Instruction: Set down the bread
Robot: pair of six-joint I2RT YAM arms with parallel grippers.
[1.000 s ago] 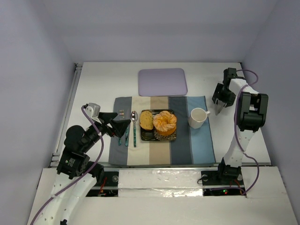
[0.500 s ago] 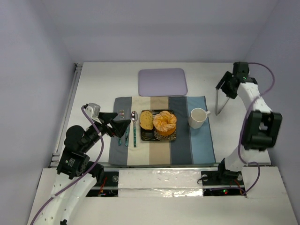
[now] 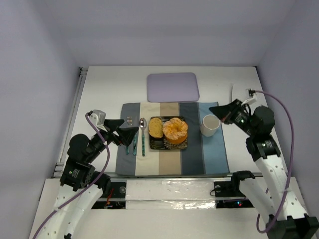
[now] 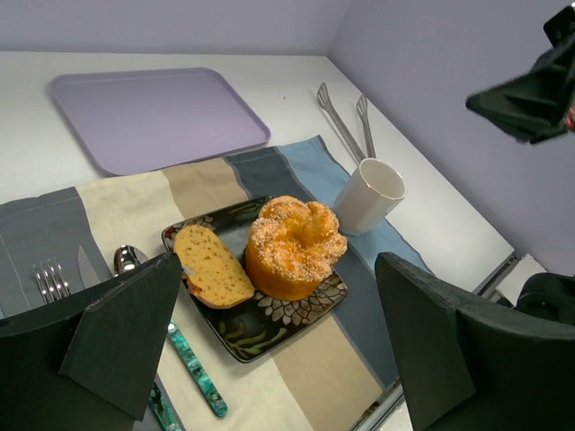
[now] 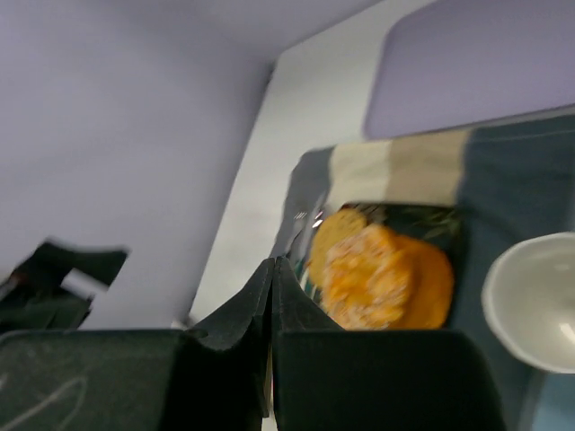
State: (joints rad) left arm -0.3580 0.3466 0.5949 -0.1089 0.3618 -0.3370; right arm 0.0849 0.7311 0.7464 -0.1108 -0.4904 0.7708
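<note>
The bread (image 3: 156,127), a small golden slice with a browner crust, lies on the left side of a dark patterned plate (image 3: 168,145), touching a round orange cake (image 3: 175,130). The left wrist view shows the bread (image 4: 213,265) lying flat on the plate (image 4: 260,325). My left gripper (image 3: 124,130) hovers open over the placemat's left edge, facing the plate, with nothing between its fingers. My right gripper (image 3: 215,111) is shut and empty, just above and right of the white cup (image 3: 210,125). The blurred right wrist view shows its closed tips (image 5: 272,262) pointing toward the bread (image 5: 334,241).
A fork (image 4: 49,280), a spoon (image 4: 126,260) and a green-handled knife (image 4: 193,368) lie left of the plate on the striped placemat (image 3: 207,154). A lilac tray (image 3: 172,86) sits behind. Metal tongs (image 4: 341,121) lie on the table at the back right.
My right arm has swung from the far right corner up toward the cup and its jaws have shut. The tongs it carried now lie on the table. The left arm is still.
</note>
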